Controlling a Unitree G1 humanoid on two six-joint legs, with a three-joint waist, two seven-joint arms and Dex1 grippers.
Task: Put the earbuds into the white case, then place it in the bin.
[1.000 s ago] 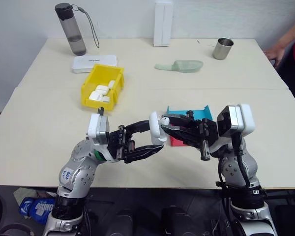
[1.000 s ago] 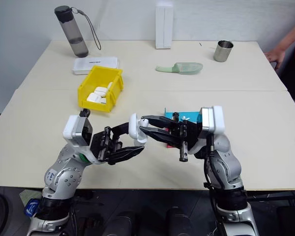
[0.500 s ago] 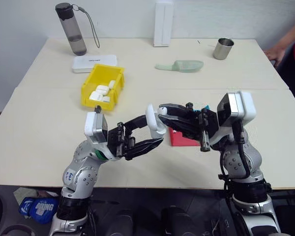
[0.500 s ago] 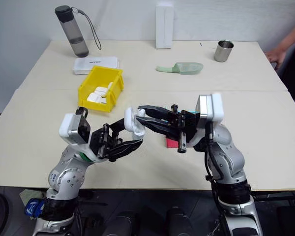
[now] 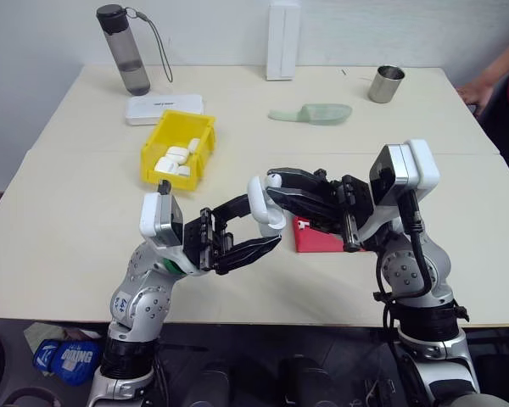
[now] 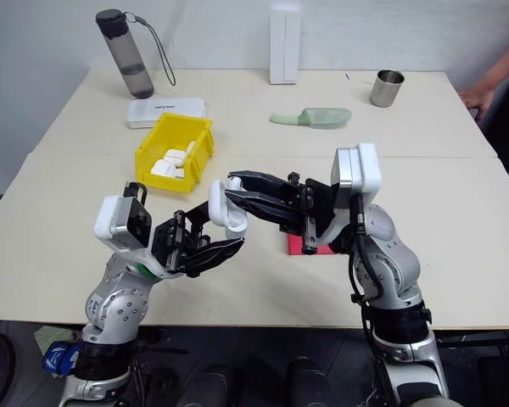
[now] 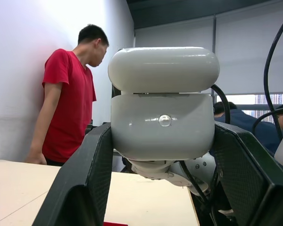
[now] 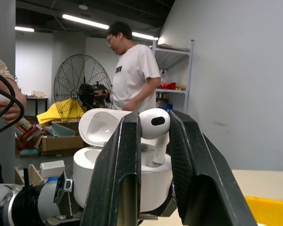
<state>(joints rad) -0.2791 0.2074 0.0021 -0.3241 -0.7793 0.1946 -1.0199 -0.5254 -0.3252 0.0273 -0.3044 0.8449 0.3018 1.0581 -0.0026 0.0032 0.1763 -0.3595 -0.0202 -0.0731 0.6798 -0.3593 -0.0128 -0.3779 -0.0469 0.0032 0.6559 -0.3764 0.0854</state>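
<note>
Two grippers meet above your surface: left gripper jaws clamp the open white case; right gripper jaws pinch an earbud just over its well.

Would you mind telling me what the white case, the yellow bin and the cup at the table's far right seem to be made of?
White case: probably glossy hard plastic; smooth, with soft highlights.
Yellow bin: likely moulded plastic; uniform bright colour, stiff walls.
Cup: apparently brushed metal; grey sheen and a thin rim.
</note>
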